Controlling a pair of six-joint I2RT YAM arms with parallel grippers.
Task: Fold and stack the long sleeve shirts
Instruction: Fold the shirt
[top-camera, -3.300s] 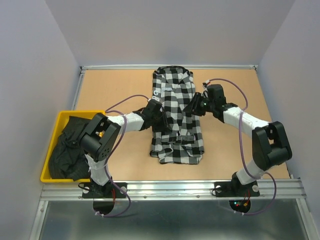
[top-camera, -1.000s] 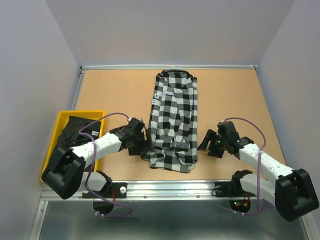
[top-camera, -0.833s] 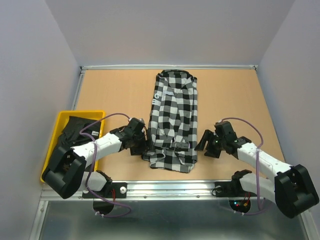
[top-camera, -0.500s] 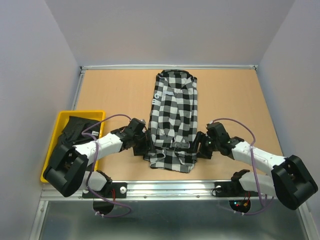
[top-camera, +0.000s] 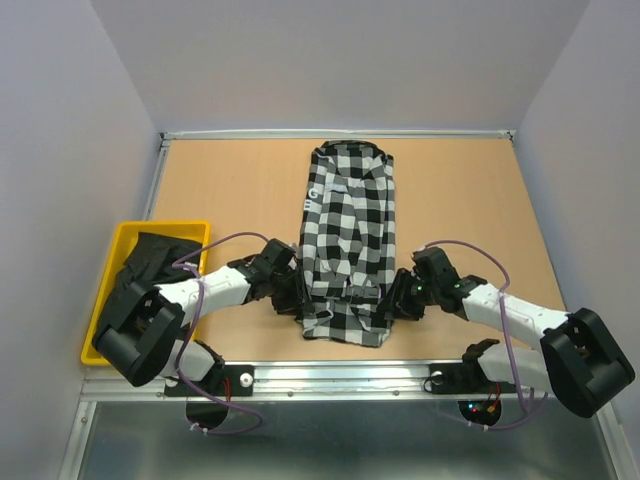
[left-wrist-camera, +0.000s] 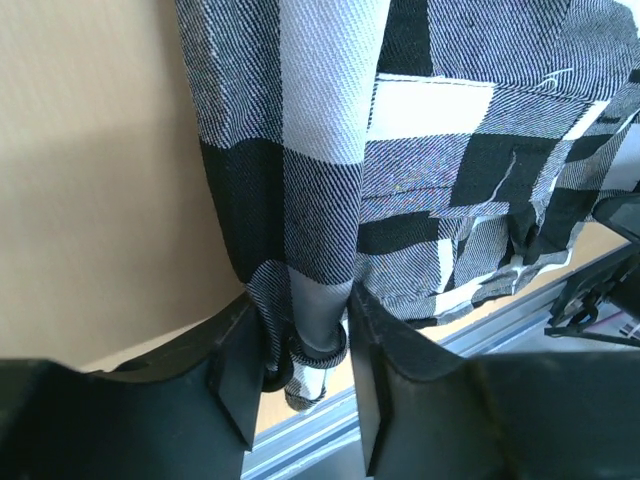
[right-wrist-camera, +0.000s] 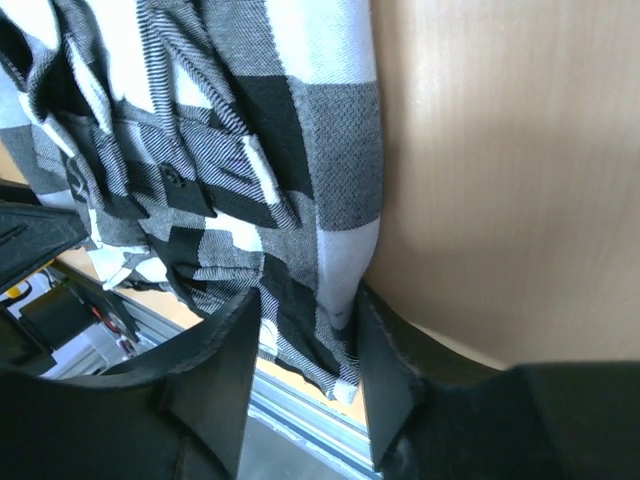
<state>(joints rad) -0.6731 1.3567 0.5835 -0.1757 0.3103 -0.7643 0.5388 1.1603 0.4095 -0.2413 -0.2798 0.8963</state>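
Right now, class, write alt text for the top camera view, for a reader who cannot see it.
A black-and-white check shirt lies lengthwise on a wooden table, with the left hand and right hand of two robot arms each closing on one side of its near end. A black shirt sits in a yellow bin at the left.

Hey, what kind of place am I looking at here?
Probably a robotics lab test cell, not a home: plain walls box in a wooden tabletop, two arms are bolted to a metal rail at its near edge, and a checked shirt lies laid out, a yellow bin to its left.
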